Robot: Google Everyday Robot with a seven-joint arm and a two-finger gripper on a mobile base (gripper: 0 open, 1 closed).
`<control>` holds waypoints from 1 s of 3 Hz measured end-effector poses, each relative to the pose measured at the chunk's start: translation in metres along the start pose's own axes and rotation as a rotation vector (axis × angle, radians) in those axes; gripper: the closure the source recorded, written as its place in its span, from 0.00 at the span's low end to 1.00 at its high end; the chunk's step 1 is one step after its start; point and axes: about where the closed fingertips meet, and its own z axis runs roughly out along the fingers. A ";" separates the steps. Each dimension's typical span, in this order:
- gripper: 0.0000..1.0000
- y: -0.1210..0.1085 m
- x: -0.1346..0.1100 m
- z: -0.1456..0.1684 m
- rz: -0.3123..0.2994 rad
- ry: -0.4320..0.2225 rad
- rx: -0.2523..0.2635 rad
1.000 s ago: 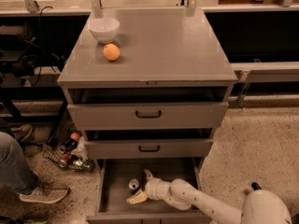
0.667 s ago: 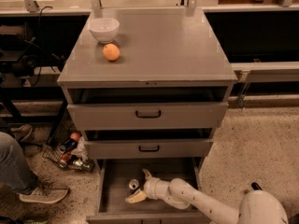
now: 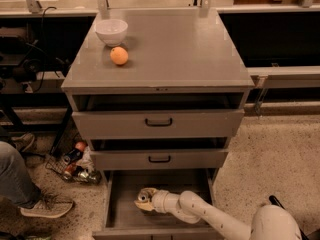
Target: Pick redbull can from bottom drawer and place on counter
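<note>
The bottom drawer is pulled out below two shallower drawers. The redbull can stands in it, left of the middle; only its shiny silver top and a bit of its side show. My gripper reaches into the drawer from the lower right and sits right at the can, with its fingers hiding part of the can. The counter is the flat grey top of the cabinet, above.
A white bowl and an orange fruit sit on the counter's left part. A wire basket with red and dark cans lies on the floor left of the cabinet. A person's leg and shoe are at the lower left.
</note>
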 end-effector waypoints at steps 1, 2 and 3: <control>0.72 0.000 -0.001 -0.011 -0.001 0.013 0.002; 0.95 0.000 -0.014 -0.046 0.000 0.018 -0.001; 1.00 0.000 -0.047 -0.112 -0.021 0.007 -0.009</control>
